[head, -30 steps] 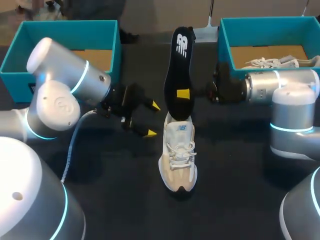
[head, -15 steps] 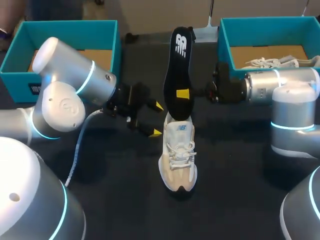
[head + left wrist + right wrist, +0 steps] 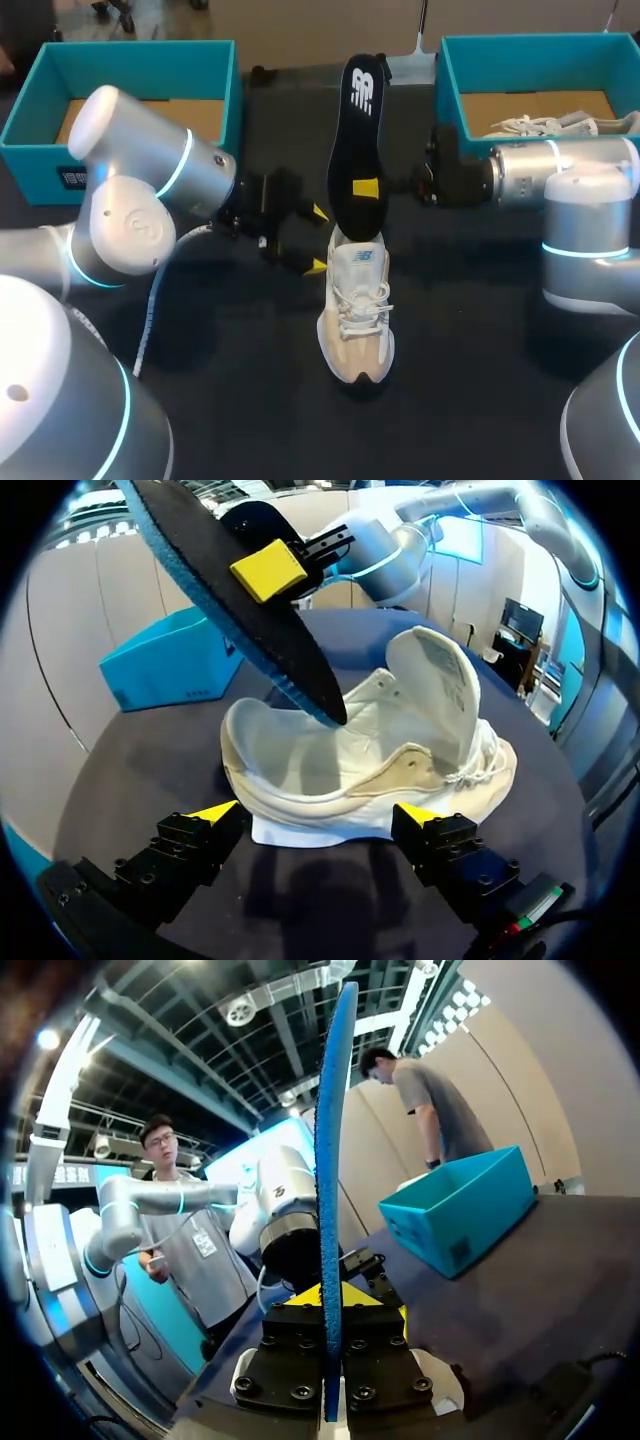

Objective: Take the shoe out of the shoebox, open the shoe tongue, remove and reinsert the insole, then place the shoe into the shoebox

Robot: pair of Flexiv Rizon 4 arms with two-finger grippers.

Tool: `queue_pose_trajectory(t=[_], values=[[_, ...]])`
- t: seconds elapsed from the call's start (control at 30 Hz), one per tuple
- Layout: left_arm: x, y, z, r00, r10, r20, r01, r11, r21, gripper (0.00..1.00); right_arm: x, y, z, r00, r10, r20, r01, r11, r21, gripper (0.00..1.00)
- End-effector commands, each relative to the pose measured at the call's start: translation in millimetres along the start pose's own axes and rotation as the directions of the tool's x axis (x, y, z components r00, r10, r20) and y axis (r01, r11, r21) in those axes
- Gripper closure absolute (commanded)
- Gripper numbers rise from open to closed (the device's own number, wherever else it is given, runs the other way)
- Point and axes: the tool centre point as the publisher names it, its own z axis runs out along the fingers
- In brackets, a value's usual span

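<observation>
One shoe (image 3: 357, 310) sits mid-table, out of the shoebox (image 3: 140, 52), tongue lifted. The insole (image 3: 362, 120) stands upright, clamped in the right gripper (image 3: 367, 187), its lower tip at the heel opening. The left gripper (image 3: 316, 238) hangs beside the heel, fingers apart; seating the insole and boxing the shoe look left to do.

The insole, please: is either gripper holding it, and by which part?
The right gripper holds the insole by its wide lower part; the left gripper holds nothing.

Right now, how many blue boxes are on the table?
2. The left shoebox sits at the table's far left corner; the right shoebox sits at the far right corner, with a white shoe inside.
</observation>
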Motion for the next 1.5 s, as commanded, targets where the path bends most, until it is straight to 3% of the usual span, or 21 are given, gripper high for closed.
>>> queue_pose_trajectory(t=[0.03, 0.63, 1.07, 1.23, 1.5], values=[[3.8, 2, 2, 1.0, -0.002, 0.012, 0.002, 1.0, 0.003, 0.0, 0.3, 0.2, 2, 1.0, 0.001, 0.003, -0.001, 1.0, 0.003, 1.0], [3.5, -1, 5, 1.0, -0.017, 0.021, 0.017, 1.0, -0.008, 0.0, -2.5, -11.4, -15, 1.0, 0.025, 0.014, -0.025, 1.0, 0.006, 1.0], [3.5, -1, 5, 1.0, -0.017, 0.021, 0.017, 1.0, -0.008, 0.0, -17.6, -17.4, 6, 1.0, 0.028, -0.007, -0.028, 1.0, -0.009, 1.0], [3.5, -1, 5, 1.0, -0.017, 0.021, 0.017, 1.0, -0.008, 0.0, -21.0, -28.1, 6, 1.0, -0.002, 0.004, 0.002, 0.999, -0.036, 1.0], [3.5, -1, 5, 1.0, -0.017, 0.021, 0.017, 1.0, -0.008, 0.0, -20.9, -28.9, 5, 1.0, -0.014, 0.004, 0.015, 1.0, -0.022, 1.0]])
